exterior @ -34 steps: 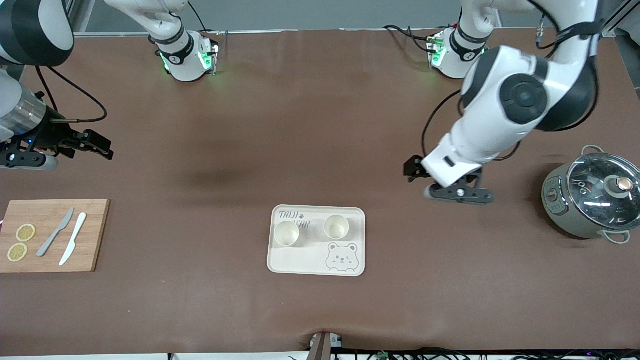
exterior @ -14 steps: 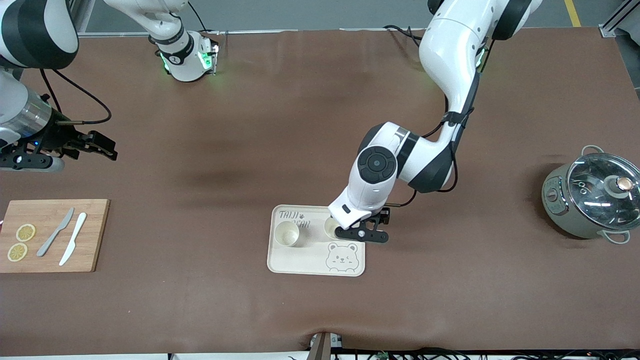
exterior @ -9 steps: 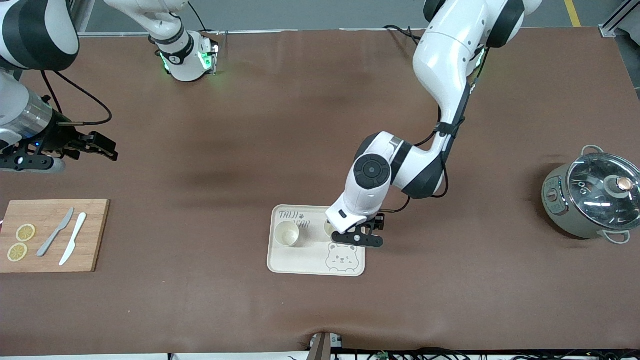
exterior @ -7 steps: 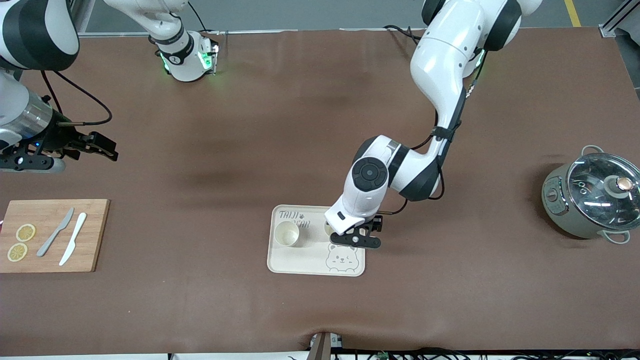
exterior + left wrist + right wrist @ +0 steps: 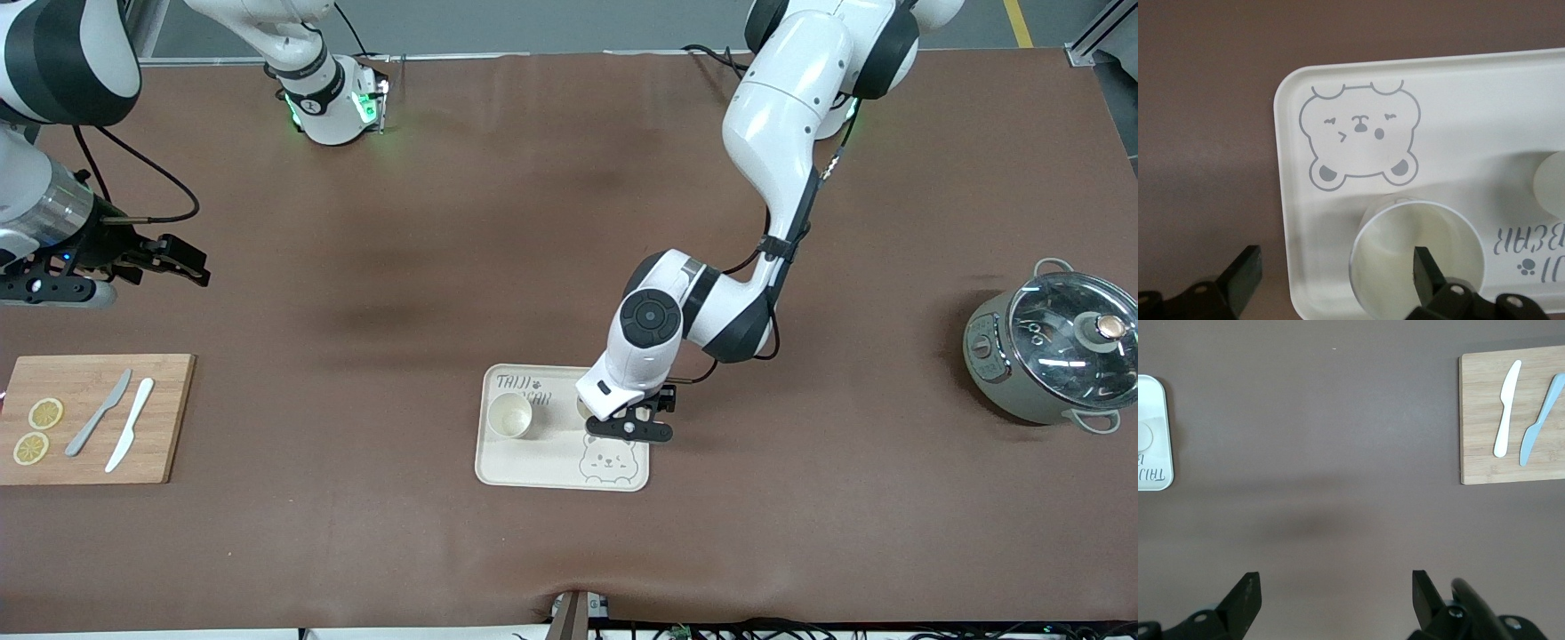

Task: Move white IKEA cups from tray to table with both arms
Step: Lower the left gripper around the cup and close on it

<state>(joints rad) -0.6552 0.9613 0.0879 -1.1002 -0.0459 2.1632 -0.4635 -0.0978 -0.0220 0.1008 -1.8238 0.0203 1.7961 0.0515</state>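
Observation:
Two white IKEA cups stand upright on the cream bear tray (image 5: 533, 467). One cup (image 5: 509, 415) stands free at the tray's right-arm end. The other cup (image 5: 581, 408) (image 5: 1405, 247) is mostly covered by my left gripper (image 5: 627, 427) (image 5: 1335, 270), which hangs low over it and is open. One of its fingers (image 5: 1428, 273) is over the cup's mouth, the other is outside the tray's edge, and they touch nothing. The free cup (image 5: 1553, 183) shows at the picture's edge in the left wrist view. My right gripper (image 5: 169, 258) (image 5: 1335, 593) waits open over bare table above the cutting board's end.
A grey-green pot with a glass lid (image 5: 1058, 356) stands at the left arm's end. At the right arm's end lies a wooden cutting board (image 5: 164, 418) (image 5: 1485, 453) with two lemon slices (image 5: 44, 413) and two knives (image 5: 100, 413) (image 5: 1506, 410).
My left arm swung in from beside the pot and came down over the tray, and in the last second it edged a little farther over the cup. The right arm stayed put.

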